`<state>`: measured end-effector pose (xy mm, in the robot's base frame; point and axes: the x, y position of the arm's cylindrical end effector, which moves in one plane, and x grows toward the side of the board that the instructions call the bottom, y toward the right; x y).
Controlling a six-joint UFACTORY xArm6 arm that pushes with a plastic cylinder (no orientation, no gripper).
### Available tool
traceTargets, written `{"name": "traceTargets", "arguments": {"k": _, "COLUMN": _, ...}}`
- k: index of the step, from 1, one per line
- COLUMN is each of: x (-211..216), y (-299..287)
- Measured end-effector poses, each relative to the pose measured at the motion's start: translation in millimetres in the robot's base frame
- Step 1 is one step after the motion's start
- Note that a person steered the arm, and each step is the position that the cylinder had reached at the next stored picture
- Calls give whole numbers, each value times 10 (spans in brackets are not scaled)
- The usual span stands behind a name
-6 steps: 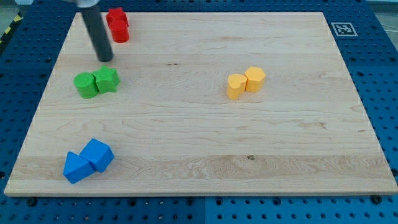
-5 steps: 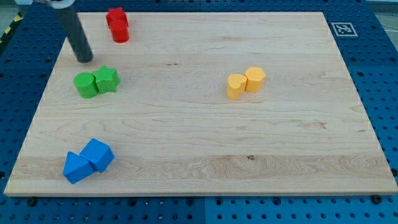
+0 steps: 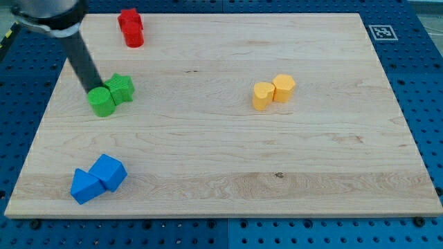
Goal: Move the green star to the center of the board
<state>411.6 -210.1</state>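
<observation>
Two green blocks sit together at the board's upper left. The right one, the green star [image 3: 122, 88], has a notched outline. The left one is a round green block [image 3: 102, 102]. My tip [image 3: 92, 89] is at the upper left edge of the round green block, touching it, and just left of the star. The dark rod slants up to the view's top left.
Two red blocks [image 3: 130, 28] stand stacked close together at the board's top left. Two yellow blocks [image 3: 273, 91] sit side by side right of centre. Two blue blocks [image 3: 97, 178] lie at the lower left. A marker tag [image 3: 380, 32] is at the top right corner.
My tip moved left from near the red blocks, then down to the green pair. The round green block has shifted down and right; the star has barely moved.
</observation>
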Motion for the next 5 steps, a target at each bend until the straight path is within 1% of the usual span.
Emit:
{"name": "traceTargets", "arguments": {"k": 1, "x": 23, "y": 233}}
{"name": "traceTargets", "arguments": {"k": 3, "x": 208, "y": 1040}}
{"name": "traceTargets", "arguments": {"k": 5, "x": 114, "y": 1673}}
